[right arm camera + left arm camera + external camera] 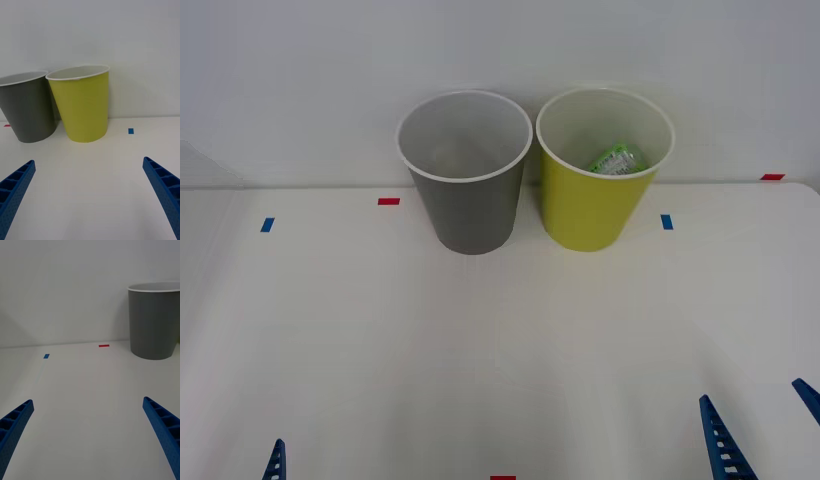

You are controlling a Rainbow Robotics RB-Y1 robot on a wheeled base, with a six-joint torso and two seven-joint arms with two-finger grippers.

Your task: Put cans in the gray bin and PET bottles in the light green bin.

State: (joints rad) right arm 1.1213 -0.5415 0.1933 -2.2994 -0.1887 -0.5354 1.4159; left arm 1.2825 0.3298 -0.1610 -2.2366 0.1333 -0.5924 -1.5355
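Standing side by side at the far edge of the table (pixel 500 360), the gray bin (pixel 470 205) and the light green bin (pixel 595 205) sat nearly touching, gray toward the left, green toward the right. Both were upright. PET bottle (pixel 618 160) lay inside the light green bin against its right-hand wall, green label showing just under the rim. Gray bin interior looked pale and bare as far as visible.

Right hand (pixel 90 195) hovered well up over the near right part of the table, fingers spread wide, nothing held; it faced the two bins, well apart from them. Left hand (pixel 88 435) hovered over the near left part, fingers also wide apart and holding nothing, the gray bin ahead of it and off to one side.

Red tape mark (pixel 388 201) and blue tape mark (pixel 267 225) sat near the far left edge, another blue tape mark (pixel 667 221) just right of the green bin.
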